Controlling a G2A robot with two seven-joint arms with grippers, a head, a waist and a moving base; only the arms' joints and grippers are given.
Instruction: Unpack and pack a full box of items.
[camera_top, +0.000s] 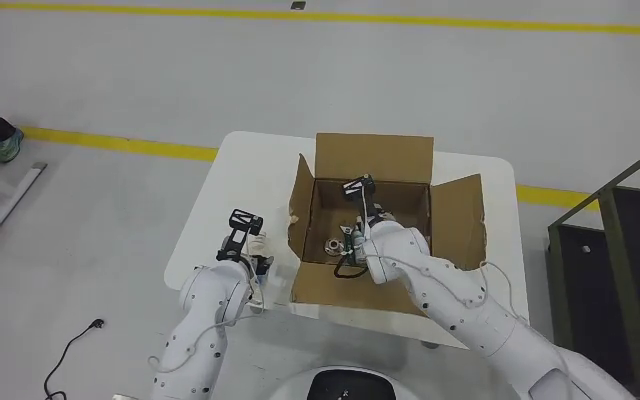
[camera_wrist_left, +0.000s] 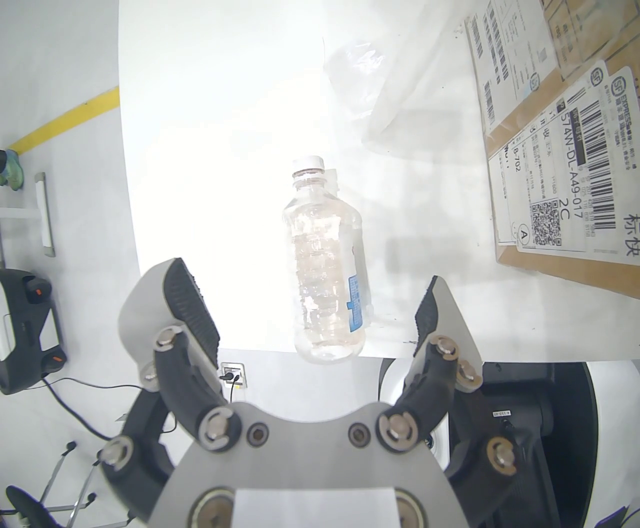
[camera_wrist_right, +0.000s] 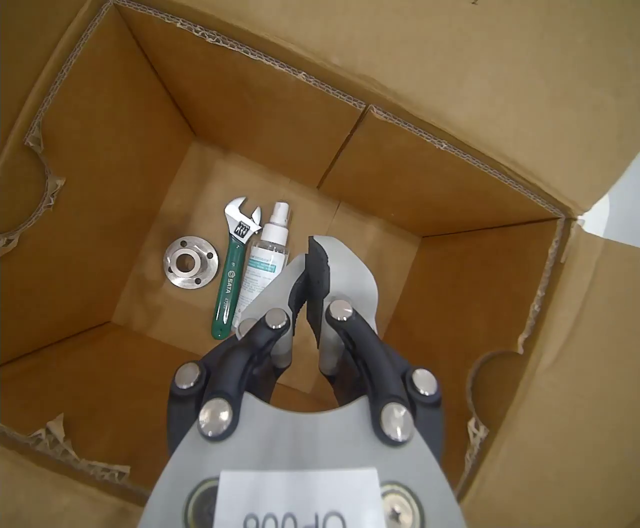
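An open cardboard box stands on the white table. On its floor lie a round metal flange, a green-handled wrench and a small white spray bottle, side by side. My right gripper hangs shut and empty inside the box, just above the spray bottle. Outside the box, a clear plastic water bottle with a white cap lies on the table near its front edge. My left gripper hovers open over that bottle, a finger on each side, not touching it.
A clear plastic bag lies on the table beyond the bottle, close to the box's labelled side wall. The box's flaps stand outward. The table's front edge runs right under the bottle's base.
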